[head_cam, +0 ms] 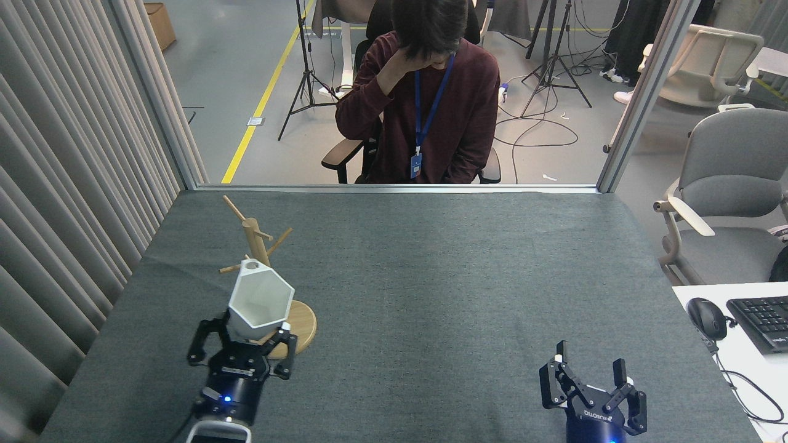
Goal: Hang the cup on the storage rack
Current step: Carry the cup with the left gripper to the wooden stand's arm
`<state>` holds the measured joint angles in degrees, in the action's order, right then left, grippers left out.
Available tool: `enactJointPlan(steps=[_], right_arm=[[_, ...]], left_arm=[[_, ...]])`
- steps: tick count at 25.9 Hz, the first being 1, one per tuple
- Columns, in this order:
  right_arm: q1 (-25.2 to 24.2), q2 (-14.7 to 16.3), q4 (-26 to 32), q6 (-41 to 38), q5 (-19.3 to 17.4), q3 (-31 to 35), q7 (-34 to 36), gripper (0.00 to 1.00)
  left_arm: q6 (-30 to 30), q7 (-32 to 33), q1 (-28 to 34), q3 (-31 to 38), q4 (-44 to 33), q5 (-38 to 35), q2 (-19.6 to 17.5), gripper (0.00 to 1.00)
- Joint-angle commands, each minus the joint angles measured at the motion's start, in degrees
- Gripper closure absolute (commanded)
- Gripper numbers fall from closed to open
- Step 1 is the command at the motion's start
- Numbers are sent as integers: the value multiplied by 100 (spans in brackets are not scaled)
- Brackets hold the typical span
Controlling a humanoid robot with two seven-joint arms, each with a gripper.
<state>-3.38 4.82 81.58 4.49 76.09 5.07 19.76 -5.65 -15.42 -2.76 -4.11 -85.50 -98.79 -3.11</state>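
Table (431, 277): grey cloth; a person (431, 111) sits beyond the far edge.
Storage rack (255, 237): near left; its lower post hidden behind the cup.
Cup (261, 301): held above the rack's base, loop tab towards a peg.
Risk: tab missing the slanted peg; a knock could tip the rack.
Left gripper (252, 335): jaws closed on the cup's base.
Right gripper (591, 375): jaws spread, empty.

Storage rack (253, 237): lower post and part of base hidden behind cup (261, 301); keyboard (763, 320) cut by right edge.
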Motion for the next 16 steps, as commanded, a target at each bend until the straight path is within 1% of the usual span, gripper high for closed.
enactJointPlan(steps=[1,6,8,11,12,14,16], right_arm=[[39,116,-55,-9,3,11,-8,2],[48,81,-55,8,12,3,-8,2],[48,89,-55,17,3,11,-8,2],[57,98,-55,8,-6,11,-8,2],[57,98,-55,17,-6,11,-8,2],[57,89,-55,17,-15,20,-8,2],[57,81,-55,8,-15,20,-8,2]], left_arm=[[-50,-84,-6,552,-90,-9,-225,38],[-252,-93,-23,622,-108,-27,-497,40],[-287,-128,-14,614,-99,-272,-541,40],[-287,-163,3,578,-46,-1274,-453,40],[-296,-163,30,578,-20,-1477,-392,40],[-287,-154,3,578,156,-1705,-198,39],[-287,-145,-58,587,332,-1784,-110,39]])
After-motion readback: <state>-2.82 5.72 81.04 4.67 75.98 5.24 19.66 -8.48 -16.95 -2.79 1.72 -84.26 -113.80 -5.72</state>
